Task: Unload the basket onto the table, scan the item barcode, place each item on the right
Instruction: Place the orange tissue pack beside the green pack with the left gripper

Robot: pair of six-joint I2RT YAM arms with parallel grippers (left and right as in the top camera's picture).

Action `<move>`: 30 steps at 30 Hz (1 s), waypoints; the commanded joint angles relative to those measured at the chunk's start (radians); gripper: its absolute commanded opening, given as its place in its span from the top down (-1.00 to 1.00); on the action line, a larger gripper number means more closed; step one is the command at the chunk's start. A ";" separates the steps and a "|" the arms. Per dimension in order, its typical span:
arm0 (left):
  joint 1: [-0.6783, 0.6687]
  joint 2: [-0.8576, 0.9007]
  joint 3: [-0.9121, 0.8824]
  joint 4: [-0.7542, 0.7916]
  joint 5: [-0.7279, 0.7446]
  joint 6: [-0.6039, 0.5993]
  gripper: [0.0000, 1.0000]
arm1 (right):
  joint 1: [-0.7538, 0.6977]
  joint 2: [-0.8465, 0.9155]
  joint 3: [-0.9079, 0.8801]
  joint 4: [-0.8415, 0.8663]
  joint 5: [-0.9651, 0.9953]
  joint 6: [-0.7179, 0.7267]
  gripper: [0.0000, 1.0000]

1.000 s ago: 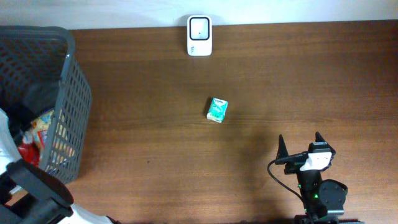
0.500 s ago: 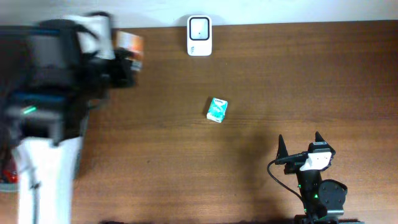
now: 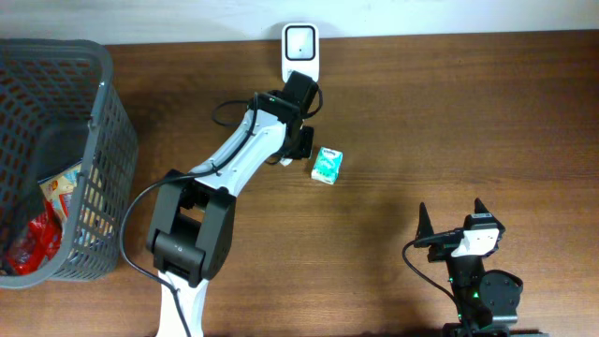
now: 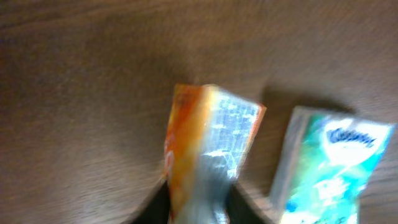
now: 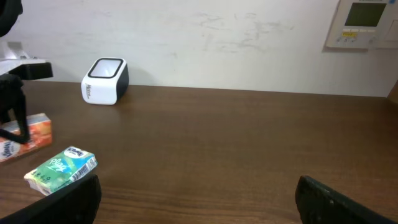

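The packet point(image 4: 208, 146) sits between the fingers of the left gripper point(image 3: 301, 140); clenched or not, I cannot tell. The right gripper point(image 3: 451, 211) gapes empty. Better to turn the barcode toward the scanner point(image 3: 300, 42), which stands apart from the fingers.

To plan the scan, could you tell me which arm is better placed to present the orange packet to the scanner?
Left: the left pincer is at the orange packet, right by the scanner; the right pincer sits open, far off at the near edge.
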 commanded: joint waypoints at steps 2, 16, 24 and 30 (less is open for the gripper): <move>-0.021 -0.002 0.004 0.043 0.030 -0.010 -0.64 | -0.003 -0.006 -0.009 -0.001 0.006 0.004 -0.97; 0.031 0.029 0.151 -0.171 -0.121 -0.053 1.00 | -0.003 -0.006 -0.009 -0.001 0.006 0.004 -0.96; 0.030 0.102 0.076 -0.099 0.026 -0.051 1.00 | -0.003 -0.006 -0.009 -0.001 0.006 0.004 -0.97; 0.030 0.100 0.288 -0.248 0.071 -0.025 1.00 | -0.003 -0.006 -0.009 -0.001 0.006 0.004 -0.97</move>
